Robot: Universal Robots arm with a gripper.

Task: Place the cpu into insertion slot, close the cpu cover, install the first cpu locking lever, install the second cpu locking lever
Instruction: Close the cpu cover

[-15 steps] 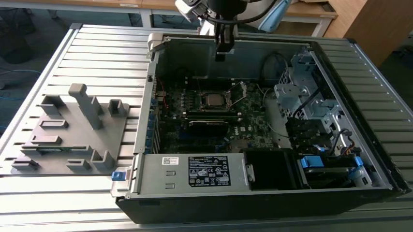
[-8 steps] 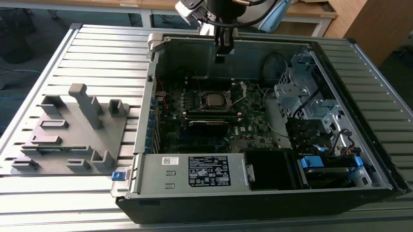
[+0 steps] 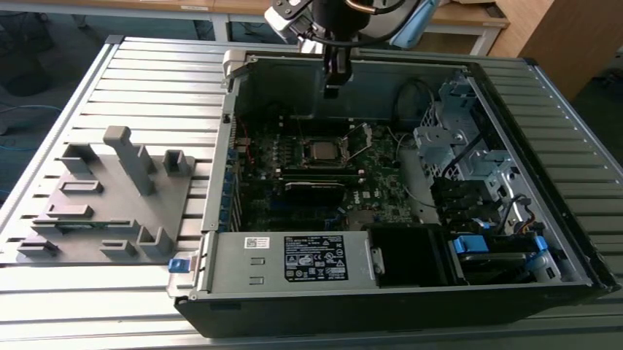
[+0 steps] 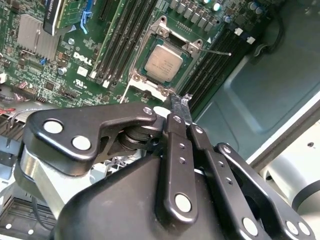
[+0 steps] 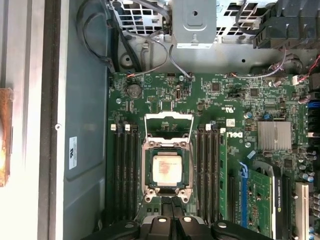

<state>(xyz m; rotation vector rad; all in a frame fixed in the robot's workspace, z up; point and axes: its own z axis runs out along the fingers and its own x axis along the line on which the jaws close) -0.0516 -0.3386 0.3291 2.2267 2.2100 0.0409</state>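
The arm's gripper [image 3: 332, 90] is hovering inside an open computer case [image 3: 389, 310], its jaws pressed together and carrying nothing, pointing down toward the insertion slot [image 5: 186, 172] on the green motherboard [image 5: 225, 100]. The cpu [image 5: 166, 170] is sitting flat in that slot with its silver top facing up, apparently seated. The cpu cover [image 5: 167, 126] is lying flipped back on its hinge, leaving the chip exposed. A thin locking lever [image 4: 216, 50] is sticking out to one side, apparently unlatched so the frame is free to swing. The case is resting on a slatted metal surface [image 3: 127, 80], with a grey moulded fixture [image 3: 107, 197] sitting at the exterior view's left. Wooden furniture [image 3: 545, 29] is showing beyond the surface at the room's edge
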